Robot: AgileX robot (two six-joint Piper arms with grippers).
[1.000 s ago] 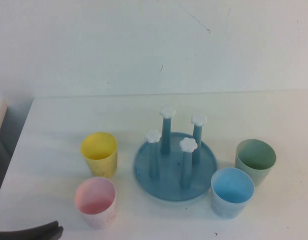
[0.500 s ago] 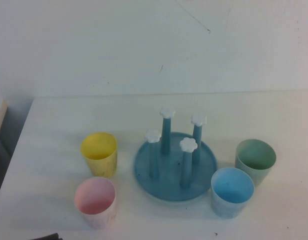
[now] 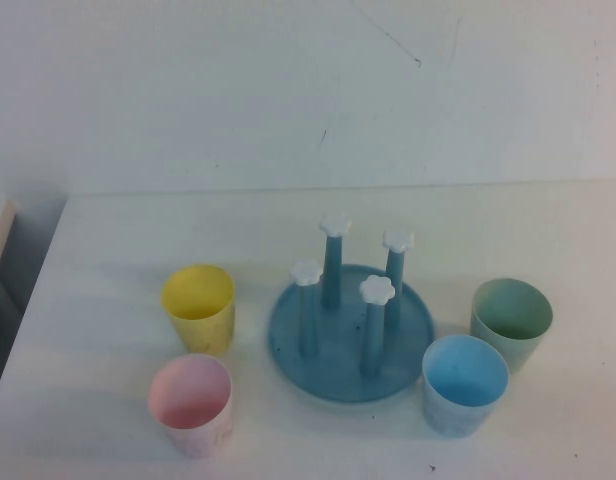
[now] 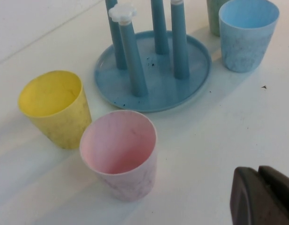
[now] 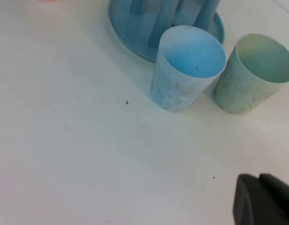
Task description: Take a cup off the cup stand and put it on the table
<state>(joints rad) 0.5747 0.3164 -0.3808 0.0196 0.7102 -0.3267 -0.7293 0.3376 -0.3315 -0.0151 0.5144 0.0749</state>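
Observation:
The sky-blue cup (image 3: 464, 384) stands upright on the white table (image 3: 108, 240), just right of and in front of the cup stand (image 3: 288, 345). The stand's four pegs are bare. The cup also shows in the left wrist view (image 4: 247, 35) and the right wrist view (image 5: 186, 68), beside the stand's dish (image 4: 158, 91) (image 5: 130, 28). My left gripper (image 4: 258, 171) is shut and empty, high over the table near the pink cup. My right gripper (image 5: 259, 178) is shut and empty, short of the blue cup. Neither gripper shows in the high view.
A yellow cup (image 3: 198, 308) and a pink cup (image 3: 192, 404) stand left of the stand. A pale green cup (image 3: 510, 322) stands right of it, behind the blue cup. The table's left edge (image 3: 28, 300) is near the yellow cup.
The dark tip of my left gripper at the bottom left of the high view has drawn back out of sight. The cups and the stand have not moved.

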